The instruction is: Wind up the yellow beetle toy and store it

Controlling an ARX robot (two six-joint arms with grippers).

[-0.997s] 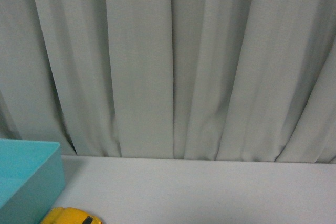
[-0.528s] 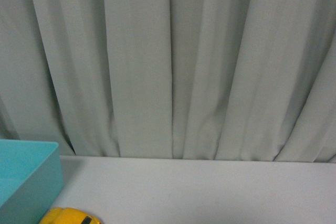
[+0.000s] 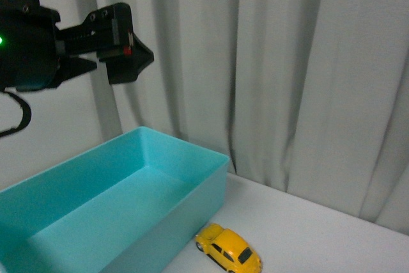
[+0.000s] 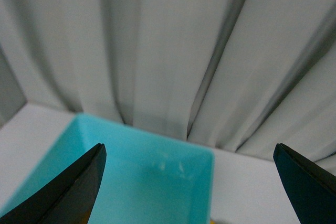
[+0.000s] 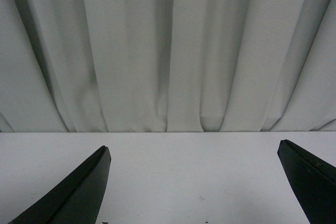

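Note:
The yellow beetle toy stands on the white table, right beside the right side of a teal bin. My left gripper is open and empty, held high above the bin's far side. In the left wrist view the left gripper hangs with its jaws wide apart above the bin, and a sliver of the yellow toy shows at the picture's edge. My right gripper is open and empty over the bare white table. It does not show in the front view.
The teal bin is large, rectangular and empty. A grey pleated curtain hangs close behind the table's far edge. The curtain also fills the upper part of the right wrist view.
The front view has swung: most of the bin, the whole toy and my left arm now show, where before only a bin corner and the toy's roof showed.

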